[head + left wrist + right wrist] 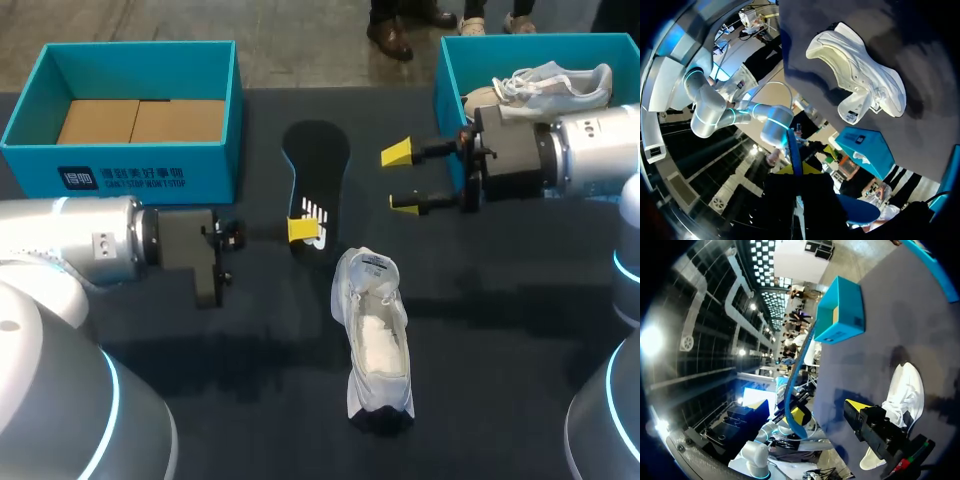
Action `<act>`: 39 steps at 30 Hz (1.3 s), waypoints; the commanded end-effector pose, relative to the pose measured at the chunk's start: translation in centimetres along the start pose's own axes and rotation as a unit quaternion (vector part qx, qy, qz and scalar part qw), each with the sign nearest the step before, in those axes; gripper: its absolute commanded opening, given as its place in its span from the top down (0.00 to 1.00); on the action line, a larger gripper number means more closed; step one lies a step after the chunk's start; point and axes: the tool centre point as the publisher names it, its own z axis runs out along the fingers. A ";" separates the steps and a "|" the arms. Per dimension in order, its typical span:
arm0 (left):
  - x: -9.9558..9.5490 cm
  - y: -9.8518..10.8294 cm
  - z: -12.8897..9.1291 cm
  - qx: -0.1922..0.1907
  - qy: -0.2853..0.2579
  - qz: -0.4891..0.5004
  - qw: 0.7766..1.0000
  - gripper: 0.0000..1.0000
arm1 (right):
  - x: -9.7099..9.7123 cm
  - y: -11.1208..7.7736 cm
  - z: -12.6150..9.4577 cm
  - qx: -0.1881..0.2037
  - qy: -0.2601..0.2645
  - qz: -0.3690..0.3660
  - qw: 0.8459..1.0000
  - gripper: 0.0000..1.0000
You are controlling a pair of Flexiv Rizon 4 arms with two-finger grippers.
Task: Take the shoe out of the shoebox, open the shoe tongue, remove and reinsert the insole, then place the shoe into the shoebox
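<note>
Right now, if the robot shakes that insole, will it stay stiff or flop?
Probably floppy: the insole looks thin and curves in the right wrist view. Likely light too, since the left gripper pinching just one end holds it.

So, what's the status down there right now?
Left gripper shut on dark blue-edged insole. Right gripper open, empty. White fabric sneaker on dark table, insole out. Insole between the grippers.
</note>
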 end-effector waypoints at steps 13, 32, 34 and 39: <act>1.5 -1.3 2.5 -0.002 0.007 0.028 1.000 1.00 | 0.5 0.9 3.5 0.028 0.018 0.011 0.999 0.00; 2.5 -1.6 3.2 -0.022 0.011 0.038 0.999 1.00 | 0.7 0.4 4.1 0.031 0.032 0.024 0.999 0.56; 2.5 -1.6 3.2 -0.022 0.011 0.038 0.999 1.00 | 0.7 0.5 4.2 0.031 0.035 0.027 0.999 0.57; 2.5 -1.6 3.2 -0.022 0.011 0.038 0.999 1.00 | 0.6 0.5 4.8 0.032 0.043 0.033 0.998 0.61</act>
